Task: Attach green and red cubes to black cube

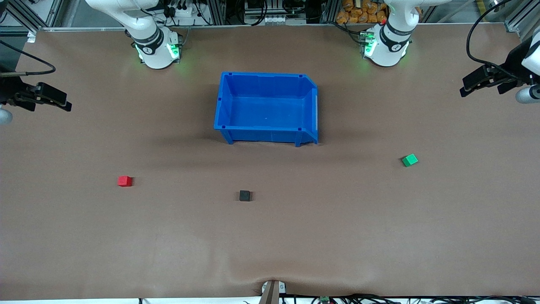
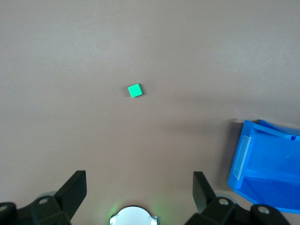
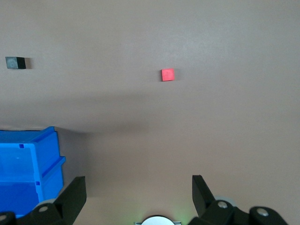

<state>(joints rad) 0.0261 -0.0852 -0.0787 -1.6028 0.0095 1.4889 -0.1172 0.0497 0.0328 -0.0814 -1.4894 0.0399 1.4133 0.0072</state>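
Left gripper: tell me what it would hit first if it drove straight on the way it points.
The left gripper, open, points down at bare table. It would likely meet that first; the green cube lies farther ahead, off the line.

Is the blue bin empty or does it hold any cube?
Empty. The blue bin shows only bare floor in the front view; the red cube, black cube and green cube lie apart on the table.
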